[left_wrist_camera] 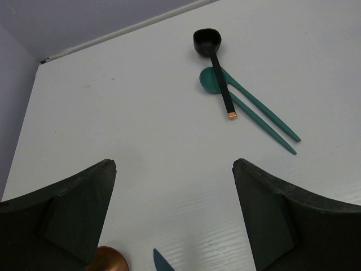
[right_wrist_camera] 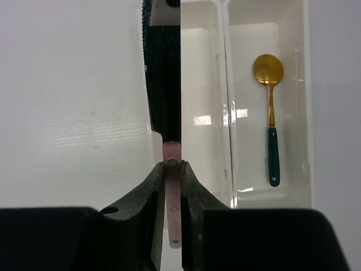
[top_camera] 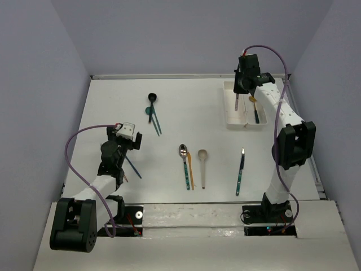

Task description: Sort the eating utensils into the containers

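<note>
My right gripper (top_camera: 246,78) (right_wrist_camera: 172,166) is shut on a pink-handled knife (right_wrist_camera: 173,197) with a dark blade. It holds the knife (top_camera: 236,102) above the left wall of the white twin trays (top_camera: 233,122) (right_wrist_camera: 204,84). A gold spoon with a dark green handle (right_wrist_camera: 270,121) (top_camera: 255,110) lies in the right tray. My left gripper (top_camera: 127,135) (left_wrist_camera: 175,165) is open and empty, low over the table. A copper spoon bowl (left_wrist_camera: 110,261) and a blue knife tip (left_wrist_camera: 160,262) lie just below it. A black spoon (left_wrist_camera: 214,62) and two teal utensils (left_wrist_camera: 251,104) lie farther off.
On the table's middle lie a silver-bowled teal spoon (top_camera: 184,165), an orange utensil (top_camera: 190,169), a beige spoon (top_camera: 202,167) and a teal-handled knife (top_camera: 240,172). The blue knife (top_camera: 133,166) lies by the left arm. Walls close the table on three sides.
</note>
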Controlling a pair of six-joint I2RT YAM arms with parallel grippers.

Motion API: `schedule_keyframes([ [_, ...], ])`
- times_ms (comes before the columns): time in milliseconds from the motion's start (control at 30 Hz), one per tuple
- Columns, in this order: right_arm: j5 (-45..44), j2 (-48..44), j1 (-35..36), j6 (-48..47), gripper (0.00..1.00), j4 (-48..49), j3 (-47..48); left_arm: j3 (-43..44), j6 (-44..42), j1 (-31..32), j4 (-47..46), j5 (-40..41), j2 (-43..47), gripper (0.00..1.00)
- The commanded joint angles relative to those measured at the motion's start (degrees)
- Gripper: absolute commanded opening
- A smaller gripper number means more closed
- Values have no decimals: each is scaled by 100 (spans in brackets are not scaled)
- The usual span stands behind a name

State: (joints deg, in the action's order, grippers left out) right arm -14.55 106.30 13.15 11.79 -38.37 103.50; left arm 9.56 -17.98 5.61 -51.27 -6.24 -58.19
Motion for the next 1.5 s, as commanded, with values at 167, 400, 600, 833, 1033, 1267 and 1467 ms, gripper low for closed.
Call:
schedule_keyframes([
  [167, 65, 1392, -23, -370, 0, 13, 681, -51, -189, -24, -666, -202, 1, 98],
  [400, 189, 1771, -23, -362, 0, 286, 294, 28, -171, -24, -613, -167, -113, 98],
  [600, 163, 1885, -23, -344, 16, 321, 126, 63, -171, -24, -595, -158, -157, 98],
  [833, 31, 1473, -23, -379, 48, 286, 109, 55, -171, -24, -595, -158, -148, 98],
  [1033, 136, 323, -23, -170, 52, 32, -127, 20, -171, -24, -613, -176, -87, 98],
  [1267, 714, -1828, 100, 1157, 53, -557, -2583, -25, -206, -24, -630, -246, -34, 98],
  [1467, 1245, -3079, 337, 1668, 51, -812, -4678, -86, -232, -25, -665, -290, 54, 98],
])
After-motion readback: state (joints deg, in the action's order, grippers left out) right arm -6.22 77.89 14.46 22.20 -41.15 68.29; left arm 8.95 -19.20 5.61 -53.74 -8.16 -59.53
